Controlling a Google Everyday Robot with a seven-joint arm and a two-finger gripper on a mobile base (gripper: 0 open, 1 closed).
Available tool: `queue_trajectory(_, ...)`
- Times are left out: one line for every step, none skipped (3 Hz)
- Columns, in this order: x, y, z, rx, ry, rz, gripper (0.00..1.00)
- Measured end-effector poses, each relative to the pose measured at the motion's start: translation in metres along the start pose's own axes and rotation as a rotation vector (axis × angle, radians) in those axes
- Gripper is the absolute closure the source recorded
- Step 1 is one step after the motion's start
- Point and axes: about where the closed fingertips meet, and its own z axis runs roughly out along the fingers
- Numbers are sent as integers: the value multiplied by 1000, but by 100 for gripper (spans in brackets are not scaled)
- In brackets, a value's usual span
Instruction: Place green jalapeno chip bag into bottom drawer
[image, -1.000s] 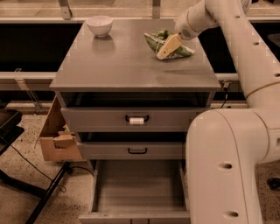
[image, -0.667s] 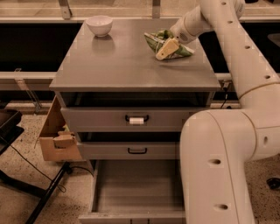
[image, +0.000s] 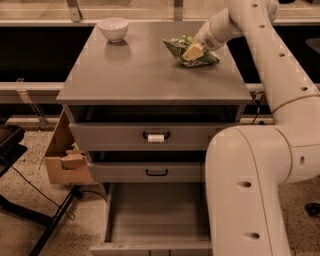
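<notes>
The green jalapeno chip bag (image: 206, 58) lies crumpled on the grey cabinet top (image: 145, 75), at its back right. My gripper (image: 192, 51) reaches in from the right and sits down on the bag's middle, touching it. The bag rests on the top and is not lifted. The bottom drawer (image: 155, 212) is pulled out at the foot of the cabinet; its flat grey inside holds nothing. My arm's large white body (image: 250, 190) covers the drawer's right side.
A white bowl (image: 113, 28) stands at the back left of the cabinet top. The two upper drawers with black handles (image: 156, 136) stand slightly ajar. A cardboard box (image: 65, 160) stands on the floor at the cabinet's left side. A black stand (image: 10, 145) and its legs are on the floor at the left.
My arm has swung a little to the left and the gripper has shifted slightly over the bag. The bag has stayed in place on the cabinet top.
</notes>
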Motion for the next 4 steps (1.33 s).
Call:
queue_trajectory(-3,-1,-7,1,-10,-7,100)
queue_trajectory(-13,-2,-29,3,-41,-29,100)
queue_trajectory(-11,4,-90,-12,-68,-50,100)
queue_trajectory(2,17,-175,2,-69,-32,100)
